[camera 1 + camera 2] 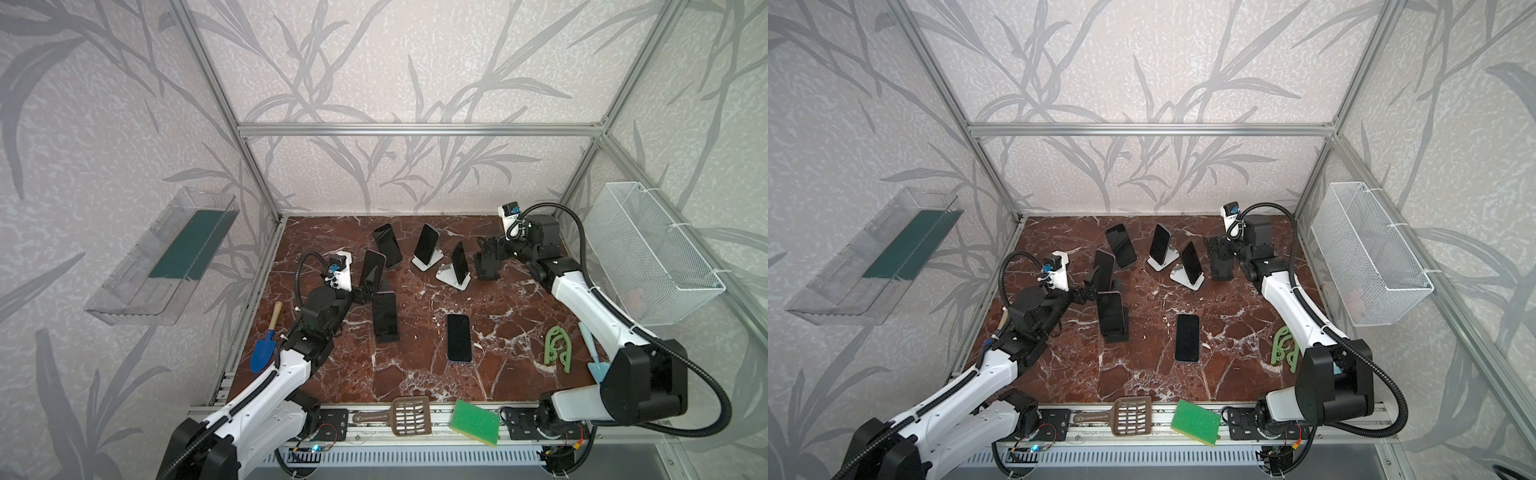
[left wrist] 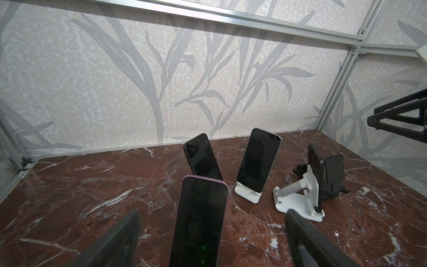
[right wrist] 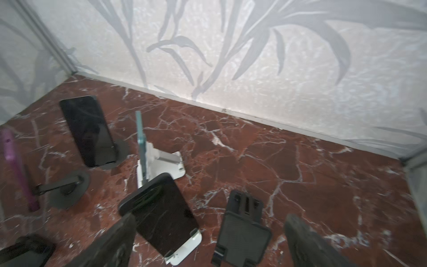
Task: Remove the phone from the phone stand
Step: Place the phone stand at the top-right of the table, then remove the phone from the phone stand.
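While left pincer [image 2: 211, 219] and right pincer [image 3: 211, 219] gape empty, six phones [image 1: 387, 245] [image 1: 427, 243] [image 1: 459, 262] [image 1: 372, 268] [image 1: 385, 318] [image 1: 459, 337], two white stands [image 1: 434, 260] [image 1: 449, 277]

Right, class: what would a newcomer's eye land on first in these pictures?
A cluster of dark-screened phones on stands at the back of the red marble table, with one phone lying flat nearer the front. The open left pincer faces a purple-edged phone; the open right pincer hovers by an empty black stand.
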### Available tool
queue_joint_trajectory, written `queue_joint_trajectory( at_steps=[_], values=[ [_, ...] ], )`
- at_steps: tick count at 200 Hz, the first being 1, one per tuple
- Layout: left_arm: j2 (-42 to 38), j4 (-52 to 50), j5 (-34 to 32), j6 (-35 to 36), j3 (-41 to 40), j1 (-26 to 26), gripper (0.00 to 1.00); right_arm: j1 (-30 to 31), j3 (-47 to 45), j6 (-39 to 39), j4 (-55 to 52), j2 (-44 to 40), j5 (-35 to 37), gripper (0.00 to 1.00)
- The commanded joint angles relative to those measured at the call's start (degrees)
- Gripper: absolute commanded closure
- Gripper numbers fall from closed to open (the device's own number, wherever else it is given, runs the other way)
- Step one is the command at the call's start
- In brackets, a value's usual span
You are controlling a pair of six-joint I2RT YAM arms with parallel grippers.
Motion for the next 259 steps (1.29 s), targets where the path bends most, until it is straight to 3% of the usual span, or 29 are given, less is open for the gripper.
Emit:
queue_joint_trajectory(
  at_steps=[1, 48, 139, 218, 259],
  values=[
    [-0.4, 1.81, 0.58, -0.39, -0.8, -0.25, 0.03, -0.14, -2.71, -2.2, 6.44, 0.49, -13.0, 0.01],
    [-0.72, 1.75, 1.48, -0.48, -1.15, -0.21, 0.03, 0.04, 0.15, -8.64, 5.46, 8.86, -22.59, 0.01],
    [-0.81, 1.67, 1.36, -0.57, -1.1, -0.25, 0.03, 2.71, 9.98, -17.0, -1.31, 21.93, -18.78, 0.01],
    [-0.71, 1.56, 1.45, -0.61, -0.82, -0.18, 0.03, 3.29, 13.65, -17.92, 0.2, 27.2, -19.71, 0.0],
    [-0.72, 1.46, 1.45, -0.75, -0.91, -0.25, 0.03, 3.28, 13.85, -19.0, 0.37, 27.84, -21.22, 0.1]
  ],
)
